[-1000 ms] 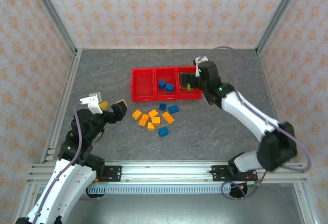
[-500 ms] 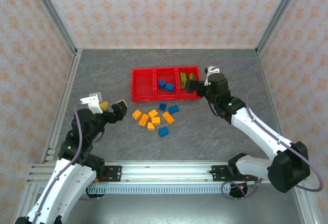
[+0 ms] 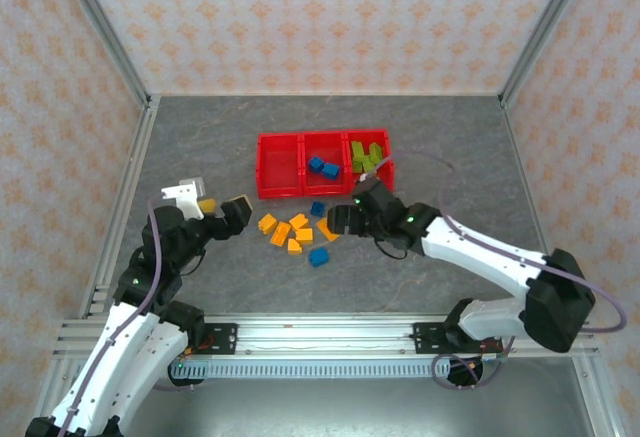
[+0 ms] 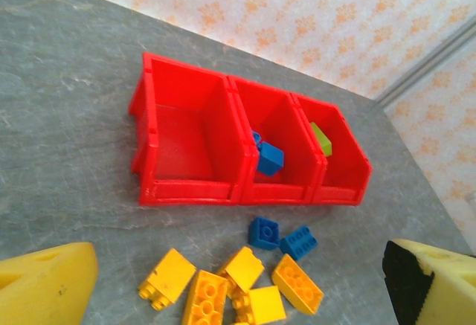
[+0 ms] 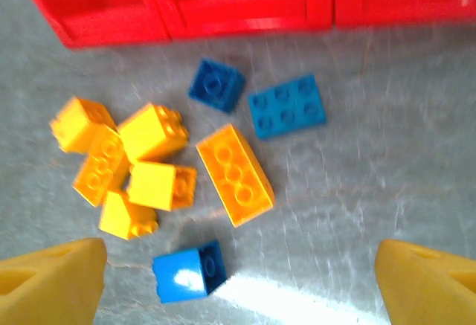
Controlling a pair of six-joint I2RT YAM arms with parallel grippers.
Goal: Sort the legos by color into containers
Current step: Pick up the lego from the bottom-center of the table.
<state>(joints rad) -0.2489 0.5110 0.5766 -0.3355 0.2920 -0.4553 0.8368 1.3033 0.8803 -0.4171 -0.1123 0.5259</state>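
Three joined red containers (image 3: pixel 280 193) stand mid-table. The left bin (image 4: pixel 190 191) is empty, the middle holds blue legos (image 3: pixel 322 166), the right holds green legos (image 3: pixel 368 155). Loose orange legos (image 3: pixel 295 232) lie in front of them with blue ones (image 3: pixel 318 256) beside. My right gripper (image 3: pixel 345 219) hovers open over that pile. In the right wrist view, an orange brick (image 5: pixel 234 175) and a blue brick (image 5: pixel 190 271) lie ahead of its wide-apart fingers (image 5: pixel 52 280). My left gripper (image 3: pixel 220 207) stands open left of the pile, nothing between its pads (image 4: pixel 44 284).
Grey tabletop (image 3: pixel 450 157) stretches free to the right and behind the bins. Metal frame posts (image 3: pixel 140 97) and patterned walls border the table on three sides. Two more blue bricks (image 5: pixel 287 105) lie just in front of the middle bin.
My right arm has swung from over the right bin down and left to above the loose bricks. Green legos now show in that bin. The left arm has barely moved.
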